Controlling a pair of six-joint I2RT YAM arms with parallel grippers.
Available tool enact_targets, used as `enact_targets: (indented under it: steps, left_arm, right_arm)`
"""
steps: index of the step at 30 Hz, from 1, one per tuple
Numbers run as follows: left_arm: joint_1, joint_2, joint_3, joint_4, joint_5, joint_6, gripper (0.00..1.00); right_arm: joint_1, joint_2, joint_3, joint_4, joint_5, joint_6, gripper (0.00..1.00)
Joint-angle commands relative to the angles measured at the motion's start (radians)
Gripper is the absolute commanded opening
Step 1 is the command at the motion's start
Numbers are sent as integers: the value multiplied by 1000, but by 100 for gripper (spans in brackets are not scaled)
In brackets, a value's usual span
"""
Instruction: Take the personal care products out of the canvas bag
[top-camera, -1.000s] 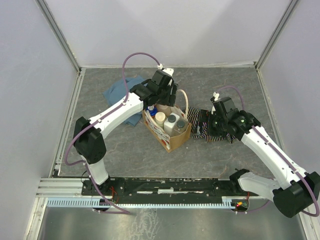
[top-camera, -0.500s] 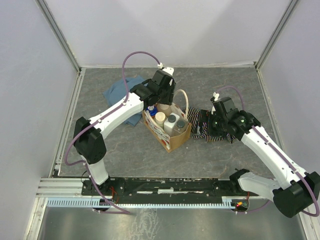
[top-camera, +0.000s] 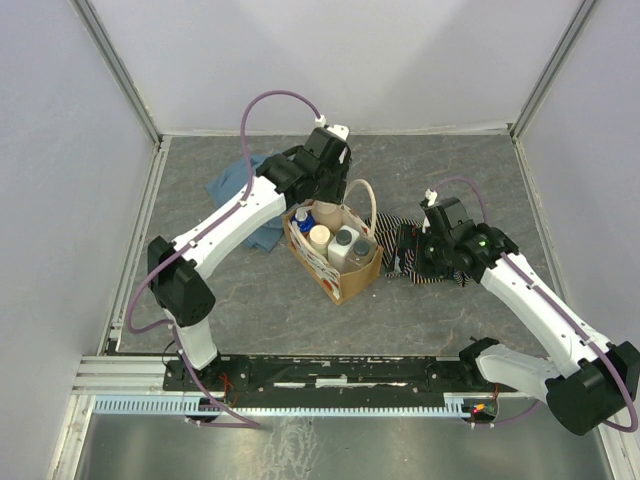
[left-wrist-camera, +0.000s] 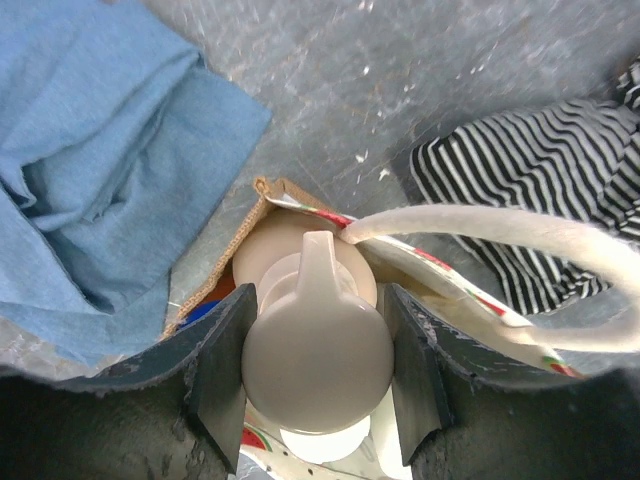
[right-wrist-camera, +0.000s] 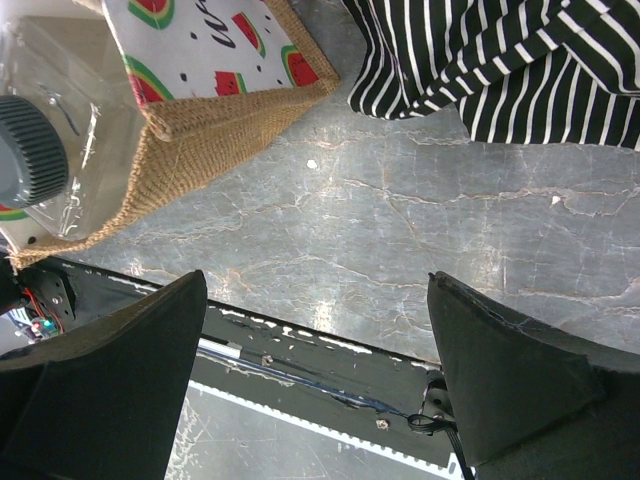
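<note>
Top external is showing you a grey marbled table (top-camera: 250, 290) closed in by white walls (top-camera: 60, 150) on the left, far and right sides. A black rail (top-camera: 330, 368) is running along the near edge, where the arm bases are sitting. A blue cloth (top-camera: 240, 190) is lying crumpled at the far left, just beside the bag (top-camera: 342, 280). A striped cloth (top-camera: 415, 255) is lying heaped just right of the bag.

The bag is standing upright mid-table with its mouth open. Its rope handle (top-camera: 372, 205) is arching up on the right, close to your left gripper (left-wrist-camera: 318, 372). That gripper is reaching down at the bag's far end and clamping the beige bottle (left-wrist-camera: 318, 340) by its cap, one finger (left-wrist-camera: 225, 365) on each side. You cannot tell whether the bottle's base is clearing the rim.

Two grey-capped bottles (top-camera: 344, 238) are standing in the bag's near right part. Your right gripper (right-wrist-camera: 310, 370) is hanging spread wide, gripping nothing, over bare table near the bag's corner and the striped cloth.
</note>
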Motion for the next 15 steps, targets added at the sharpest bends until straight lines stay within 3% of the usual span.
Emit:
enact_targets:
  steps: [1, 11, 15]
  left_arm:
    - [-1, -42, 200, -15, -67, 59, 55]
    - [-1, -57, 419, -136, -124, 35, 54]
    - [-2, -115, 436, -150, -165, 9, 54]
  right_arm:
    - [3, -10, -16, 35, -5, 20, 99]
    - [3, -16, -32, 46, -13, 25, 98]
    - [2, -14, -39, 53, -23, 26, 98]
